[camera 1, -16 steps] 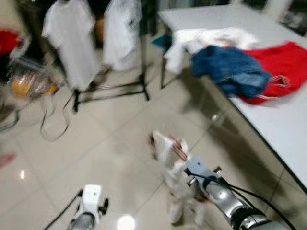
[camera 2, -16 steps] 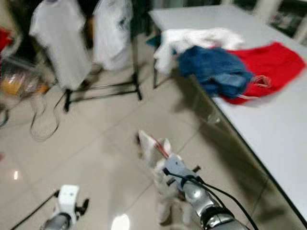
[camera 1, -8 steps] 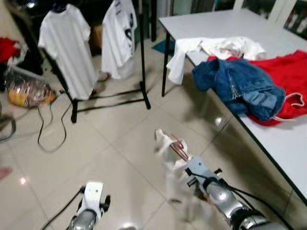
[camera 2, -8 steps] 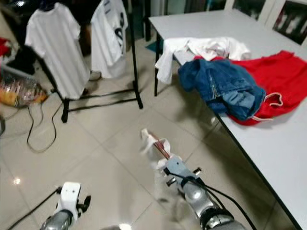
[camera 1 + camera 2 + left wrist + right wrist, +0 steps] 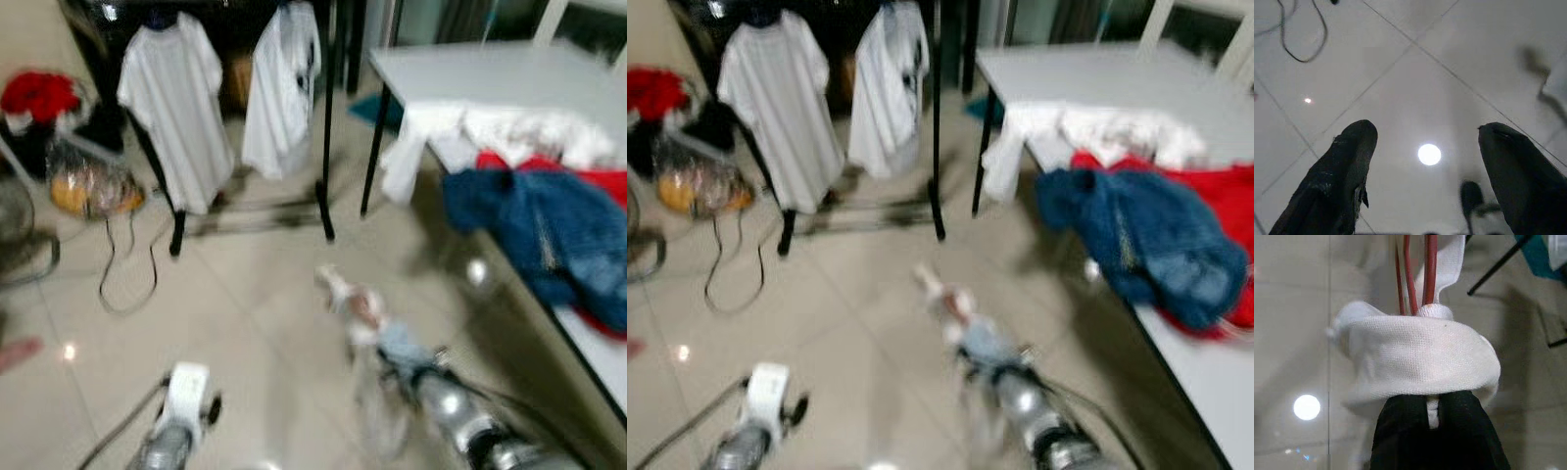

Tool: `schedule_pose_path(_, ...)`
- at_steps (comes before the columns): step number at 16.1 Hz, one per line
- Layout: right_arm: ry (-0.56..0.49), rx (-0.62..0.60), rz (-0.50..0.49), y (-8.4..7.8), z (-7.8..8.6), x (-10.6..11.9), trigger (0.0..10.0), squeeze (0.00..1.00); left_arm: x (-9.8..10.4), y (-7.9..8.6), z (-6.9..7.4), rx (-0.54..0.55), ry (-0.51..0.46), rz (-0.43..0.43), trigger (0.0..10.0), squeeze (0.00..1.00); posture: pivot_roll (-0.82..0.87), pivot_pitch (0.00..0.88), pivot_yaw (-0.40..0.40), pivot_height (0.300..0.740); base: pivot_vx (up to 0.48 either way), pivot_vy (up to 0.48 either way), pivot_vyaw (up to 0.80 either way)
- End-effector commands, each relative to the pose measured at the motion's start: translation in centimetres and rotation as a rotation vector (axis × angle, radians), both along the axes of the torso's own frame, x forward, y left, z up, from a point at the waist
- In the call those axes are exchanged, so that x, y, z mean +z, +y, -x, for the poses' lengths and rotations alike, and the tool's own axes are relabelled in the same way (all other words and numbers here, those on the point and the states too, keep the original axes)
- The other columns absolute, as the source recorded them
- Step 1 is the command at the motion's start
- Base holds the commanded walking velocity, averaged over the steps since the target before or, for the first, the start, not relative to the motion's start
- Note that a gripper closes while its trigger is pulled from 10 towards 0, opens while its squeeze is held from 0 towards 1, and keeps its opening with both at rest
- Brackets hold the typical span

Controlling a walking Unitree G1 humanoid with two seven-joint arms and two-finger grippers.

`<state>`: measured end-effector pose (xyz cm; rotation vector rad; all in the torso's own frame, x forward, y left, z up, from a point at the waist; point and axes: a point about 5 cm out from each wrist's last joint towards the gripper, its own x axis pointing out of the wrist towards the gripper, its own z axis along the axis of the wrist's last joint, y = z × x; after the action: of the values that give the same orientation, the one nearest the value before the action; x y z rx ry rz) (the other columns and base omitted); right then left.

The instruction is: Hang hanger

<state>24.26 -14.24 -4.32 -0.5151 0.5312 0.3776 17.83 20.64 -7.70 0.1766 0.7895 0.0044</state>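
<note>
Right gripper [image 5: 1432, 418], at 5 o'clock: jaws clamped on a light, stiff red hanger [image 5: 1418, 269] through soft, slippery white garment [image 5: 1420, 357]. Left gripper [image 5: 1425, 161]: jaws wide, nothing held.

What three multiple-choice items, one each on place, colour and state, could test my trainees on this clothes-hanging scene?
1. Where does the blue denim garment lie?
A. on the white table
B. on the floor
C. on the rack

2. What colour is the hanger in the right claw?
A. black
B. red
C. green

3. How does the left claw stand?
A. shut on a cable
B. shut on a shirt
C. open over the floor

Answers:
1 A: the blue denim garment lies on the white table, beside a red garment.
2 B: thin red hanger rods rise from the white cloth that the right claw pinches.
3 C: the left claw has its fingers apart, bare tile between.
</note>
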Motion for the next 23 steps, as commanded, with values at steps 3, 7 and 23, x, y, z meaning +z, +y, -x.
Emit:
schedule_pose_path(3,-0.012,-0.043,-0.006,-1.43,-0.43,0.39,10.0,0.00,-0.15,-0.90,0.01,-0.012,0.002,0.017,10.0,0.00,-0.04,0.000,0.040,0.740,0.471,0.000,0.27)
schedule_pose_path(7,-0.018,-0.036,0.010,-1.49,-0.53,0.46,10.0,0.00,-0.17,-0.89,0.00,-0.010,0.006,0.018,10.0,0.00,-0.04,0.000,0.042,0.740,0.470,0.000,0.00)
schedule_pose_path(23,-0.019,-0.001,0.011,-1.28,-0.56,0.52,10.0,0.00,-0.20,-0.80,0.06,-0.007,0.011,0.015,10.0,0.00,-0.04,0.000,0.039,0.740,0.470,0.000,0.00)
